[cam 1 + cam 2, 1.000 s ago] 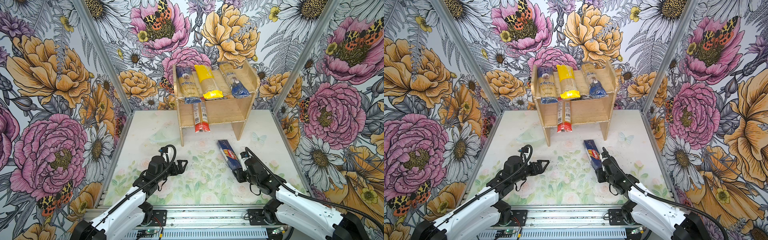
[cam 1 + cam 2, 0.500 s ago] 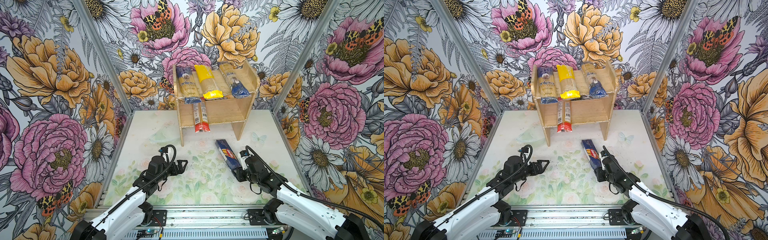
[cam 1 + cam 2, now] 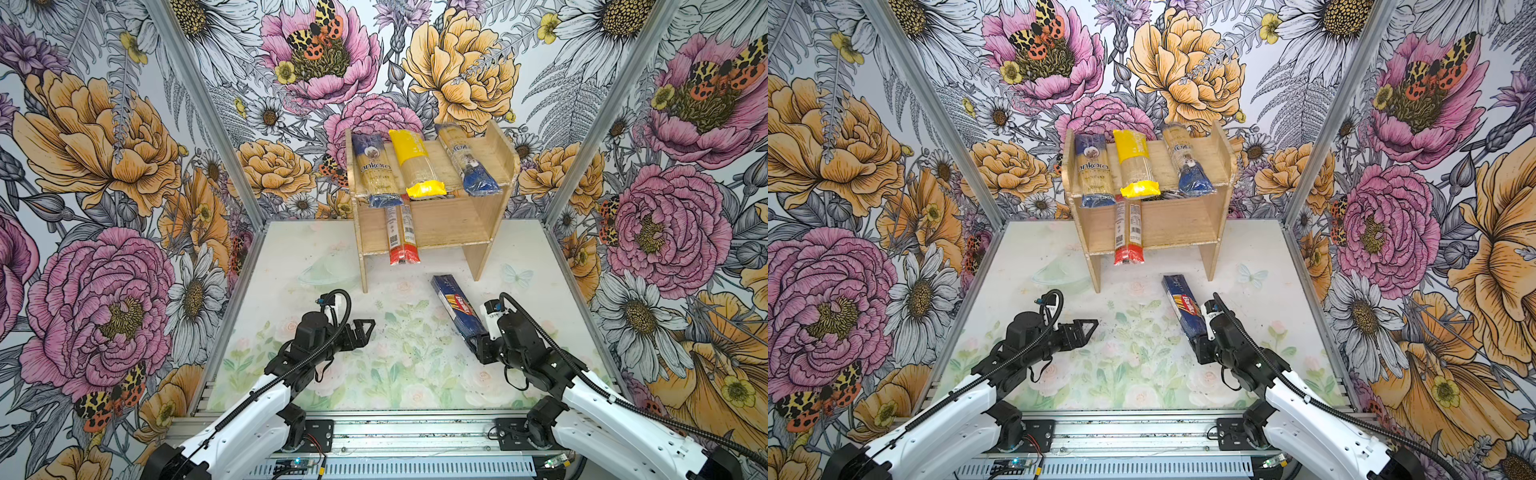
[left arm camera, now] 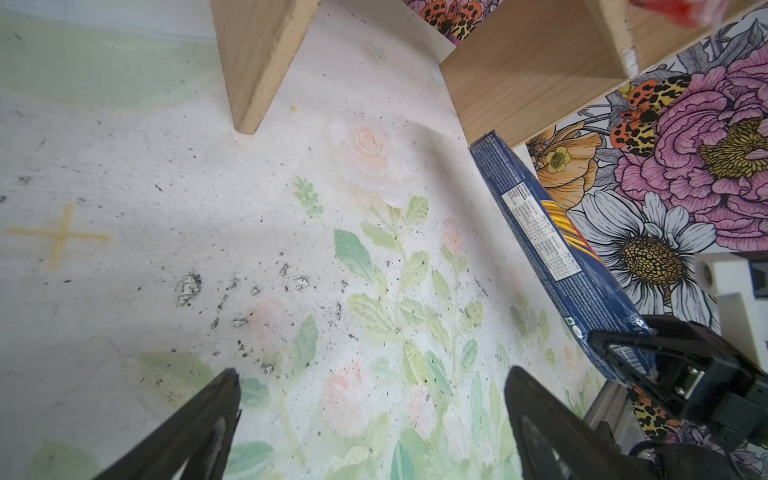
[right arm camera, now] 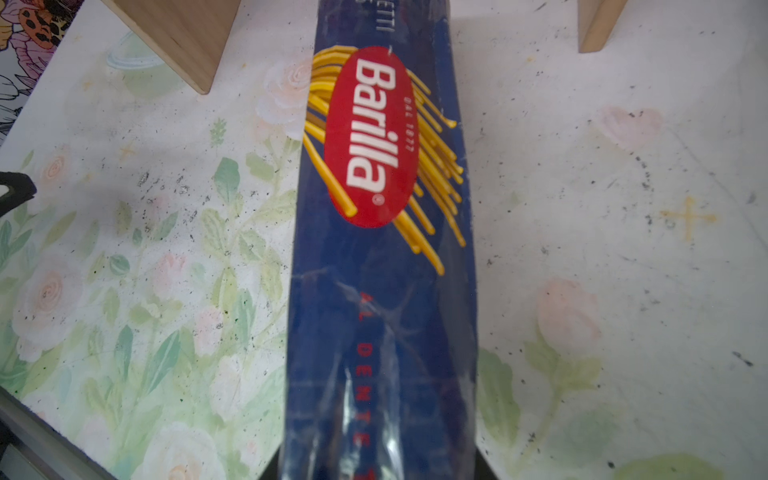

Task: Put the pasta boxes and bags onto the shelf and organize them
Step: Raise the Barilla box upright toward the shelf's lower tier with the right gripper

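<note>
Right claw clamped on near end of dark blue Barilla pack | pack juts ahead of that claw toward shelf, far end just short of it | left claw fingers apart, empty, over desk | red-ended pack on lower tier, beyond both claws

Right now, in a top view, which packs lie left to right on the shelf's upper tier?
ankara bag → yellow-ended bag → slimmer blue-ended bag
</note>
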{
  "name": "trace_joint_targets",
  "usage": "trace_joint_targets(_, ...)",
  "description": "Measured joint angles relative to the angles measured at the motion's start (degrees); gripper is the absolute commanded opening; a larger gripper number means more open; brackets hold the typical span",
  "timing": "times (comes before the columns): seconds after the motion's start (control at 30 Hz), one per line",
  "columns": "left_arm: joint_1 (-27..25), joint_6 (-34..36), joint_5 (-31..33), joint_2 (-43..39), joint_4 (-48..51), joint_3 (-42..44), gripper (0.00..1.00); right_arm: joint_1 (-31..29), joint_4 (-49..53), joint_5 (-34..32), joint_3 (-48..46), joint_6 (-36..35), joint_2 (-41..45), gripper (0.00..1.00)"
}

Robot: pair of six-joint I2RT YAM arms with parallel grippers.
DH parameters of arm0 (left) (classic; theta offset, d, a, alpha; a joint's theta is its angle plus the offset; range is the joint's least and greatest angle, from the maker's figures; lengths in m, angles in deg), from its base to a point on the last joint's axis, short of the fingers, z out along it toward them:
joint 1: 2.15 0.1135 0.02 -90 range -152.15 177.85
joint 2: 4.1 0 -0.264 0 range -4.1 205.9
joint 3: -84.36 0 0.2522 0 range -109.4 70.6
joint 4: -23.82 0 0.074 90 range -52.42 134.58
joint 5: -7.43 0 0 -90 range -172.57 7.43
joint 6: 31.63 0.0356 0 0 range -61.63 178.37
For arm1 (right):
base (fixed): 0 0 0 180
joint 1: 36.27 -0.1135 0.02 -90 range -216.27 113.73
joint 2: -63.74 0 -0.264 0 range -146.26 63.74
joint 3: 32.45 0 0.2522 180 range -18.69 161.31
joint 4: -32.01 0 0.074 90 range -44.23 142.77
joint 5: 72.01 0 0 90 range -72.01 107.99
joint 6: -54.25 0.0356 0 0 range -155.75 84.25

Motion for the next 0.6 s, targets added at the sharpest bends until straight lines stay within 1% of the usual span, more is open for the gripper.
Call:
trace_joint_targets(0.37, 0.61, 0.02, 0.0, -1.7, 0.48, 0.04, 0.99, 0.0, 3.02, 1.53, 1.75, -0.02, 2.19, 0.0)
trace_joint_targets(0.6, 0.66, 0.02, -0.02, -2.73, 1.11, 0.13, 0.99, 0.0, 4.96, 2.97, 2.78, 0.0, 5.66, 0.0)
